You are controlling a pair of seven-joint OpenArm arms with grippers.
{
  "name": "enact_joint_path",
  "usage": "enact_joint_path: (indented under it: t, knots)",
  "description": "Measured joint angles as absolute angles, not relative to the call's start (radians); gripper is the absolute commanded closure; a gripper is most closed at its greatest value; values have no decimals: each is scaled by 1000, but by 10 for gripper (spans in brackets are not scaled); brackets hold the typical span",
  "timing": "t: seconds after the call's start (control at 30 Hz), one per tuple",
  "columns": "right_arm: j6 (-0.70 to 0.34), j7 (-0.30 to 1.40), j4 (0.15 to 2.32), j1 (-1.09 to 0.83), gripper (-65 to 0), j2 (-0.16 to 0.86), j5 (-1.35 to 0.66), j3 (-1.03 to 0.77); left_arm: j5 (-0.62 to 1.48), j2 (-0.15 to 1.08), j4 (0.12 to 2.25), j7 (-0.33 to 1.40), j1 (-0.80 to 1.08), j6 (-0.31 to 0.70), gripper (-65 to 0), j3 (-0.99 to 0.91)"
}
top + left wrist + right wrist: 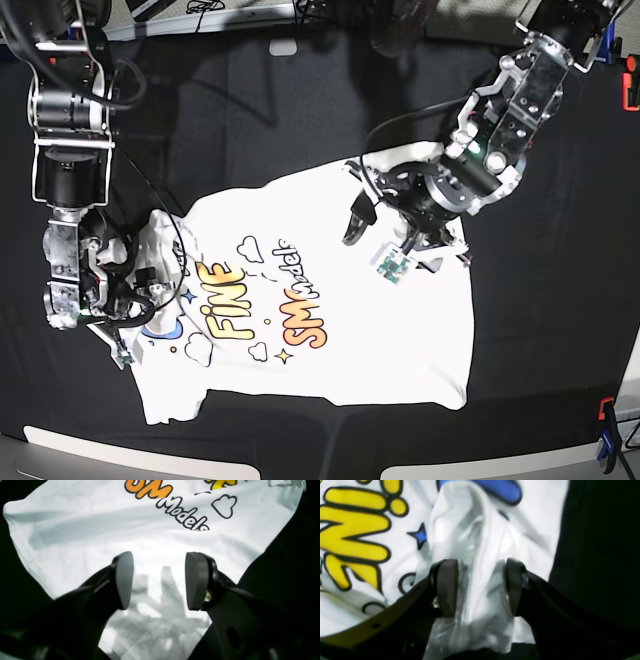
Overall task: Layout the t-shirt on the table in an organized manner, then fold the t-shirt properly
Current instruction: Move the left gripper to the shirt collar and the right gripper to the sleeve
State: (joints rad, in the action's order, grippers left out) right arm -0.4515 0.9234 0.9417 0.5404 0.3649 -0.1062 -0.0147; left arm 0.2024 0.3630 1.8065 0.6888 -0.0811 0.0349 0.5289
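Shirt [330,300] lies print-up on the black surface [250,110], roughly mid-surface and closer to the near edge than the far one. Its hem side points toward the right edge and its neck end toward the left edge (print reads sideways from base view). Body is mostly flat, with soft creases. The part nearest the left edge is bunched up, not spread.

My left gripper [159,581] hangs over the plain white lower part of the shirt, below the "Models" lettering [183,515] and a cloud outline [224,505]. Fingers [124,580] are partly open, with nothing between them, just cloth and their shadow underneath. I can't tell from the wrist view if the tips touch the fabric. In base view this arm sits over the shirt's far-right part.

My right gripper [482,587] is at the bunched end near the left edge. Its fingers [448,587] are parted about as wide, with a raised ridge of white fabric [475,555] running up between them. Cloth fills the gap and looks to touch both pads, but they are not clamped down on it. Yellow letters [352,537] and a blue star [420,536] show just left of the ridge; black surface is to the right.

Orange clamp [631,90] sits at the right edge, another [606,415] by the near-right corner.
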Motion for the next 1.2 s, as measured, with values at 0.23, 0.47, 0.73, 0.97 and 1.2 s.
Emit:
enact_joint_path:
  t: [0.23,0.47,0.73,0.97,1.2]
  knots:
    - [-456,1060,1019,540,-281,363,-105,-15,179,363,1806,688,-81,35,-305,529]
    - [-482,1138,1225,506,-281,365,-105,-15,179,363,1806,688,-83,35,-305,529]
    - [-482,1139,1245,358,-281,365,-105,-15,179,363,1806,688,-83,35,-305,529]
    - [-481,1137,1250,340,-250,365,-105,-15,179,363,1806,689,-83,35,-305,529]
    - [-481,1139,1340,324,-98,365,-54,-14,179,363,1806,688,-83,35,-305,529]
